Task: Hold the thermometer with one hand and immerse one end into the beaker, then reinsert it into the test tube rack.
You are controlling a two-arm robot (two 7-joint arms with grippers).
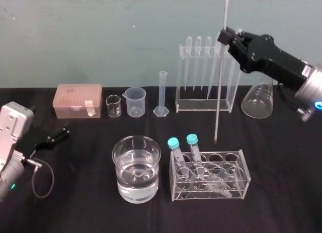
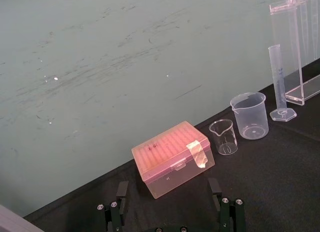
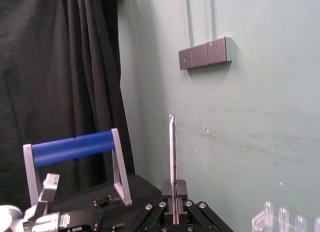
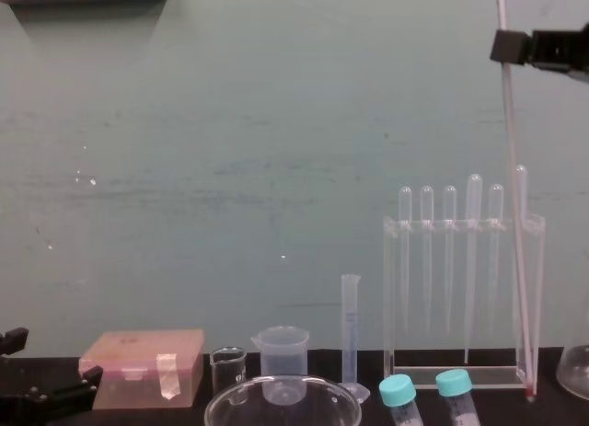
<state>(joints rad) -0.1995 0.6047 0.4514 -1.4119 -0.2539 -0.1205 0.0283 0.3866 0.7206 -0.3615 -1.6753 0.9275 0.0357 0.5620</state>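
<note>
Upper right, the right gripper pinches the thermometer upright in its fingers before the pipette rack; lower left, the left gripper sits, fingers wide.

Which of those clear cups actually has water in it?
The widest beaker, standing alone at the front; the tiny glass beaker and the spouted plastic beaker in the back row look empty.

The right end effector is angular black on a silver wrist with a blue light. The left end effector is black with silver screws, its grey wrist bearing a green light and looped black cable.
</note>
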